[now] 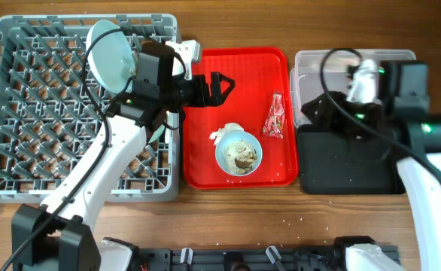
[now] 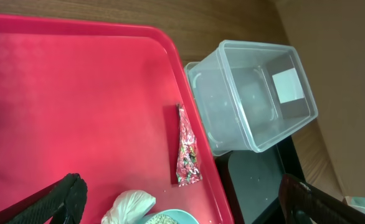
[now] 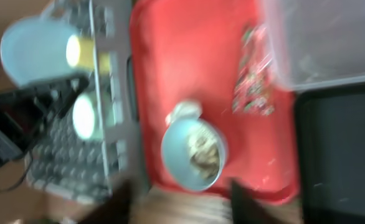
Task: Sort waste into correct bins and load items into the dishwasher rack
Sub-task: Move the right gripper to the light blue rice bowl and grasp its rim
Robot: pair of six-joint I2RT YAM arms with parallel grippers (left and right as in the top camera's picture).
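The grey dishwasher rack [image 1: 25,113] fills the left, with a pale blue plate [image 1: 111,53] standing on edge in it. My left gripper [image 1: 217,84] hangs open and empty over the red tray [image 1: 205,162]. On that tray lie the red snack wrapper [image 1: 275,117] [image 2: 187,152], the crumpled tissue [image 1: 224,134] [image 2: 129,206] and the pale blue bowl [image 1: 238,154] holding rice and brown scraps. My right gripper [image 3: 181,202] hovers above the clear tub [image 1: 352,68] and black tray [image 1: 348,169], fingers apart with nothing between them. The right wrist view is blurred; a yellow cup [image 3: 74,51] shows beside the plate.
The clear tub [image 2: 251,93] holds only a white label on its right side wall. The black tray [image 2: 257,180] sits just in front of it, touching the red tray's right rim. Bare wooden table runs along the front edge.
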